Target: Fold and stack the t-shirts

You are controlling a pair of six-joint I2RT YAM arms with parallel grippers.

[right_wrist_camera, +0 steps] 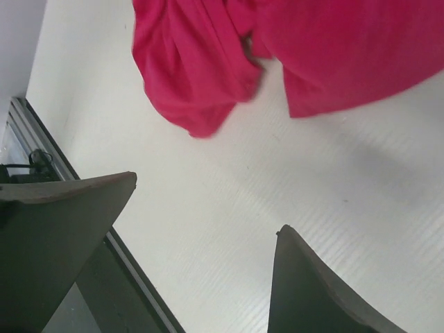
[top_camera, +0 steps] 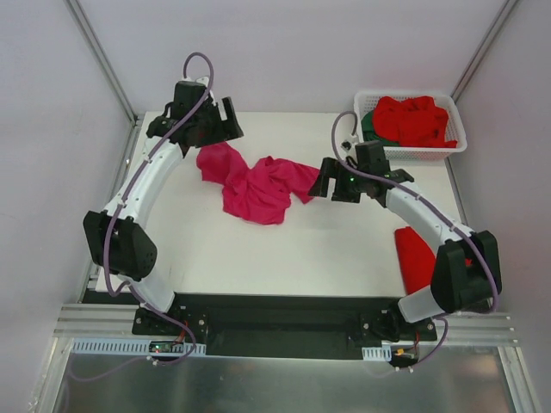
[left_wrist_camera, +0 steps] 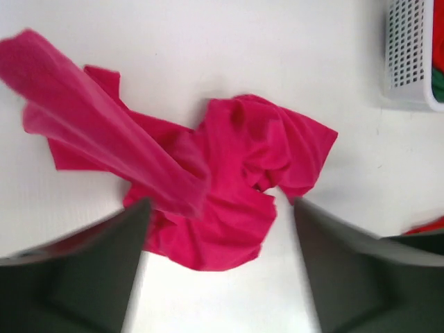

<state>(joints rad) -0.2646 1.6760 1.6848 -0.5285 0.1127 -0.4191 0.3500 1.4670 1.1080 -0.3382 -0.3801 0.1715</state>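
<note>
Magenta t-shirt [top_camera: 254, 185], green t-shirt [top_camera: 368, 126], basket [top_camera: 458, 120] — one each.

arms [top_camera: 159, 172]: white links | joints [top_camera: 120, 245]: black | cables [top_camera: 200, 58]: purple | jaws: dark grey

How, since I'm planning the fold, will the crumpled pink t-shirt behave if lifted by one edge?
Probably floppy: the pink t-shirt lies in soft crumpled folds, so it should sag and drape from any grasp point. Likely light, as the cloth looks thin. Pushed across the table, it would probably bunch up rather than slide whole.
</note>
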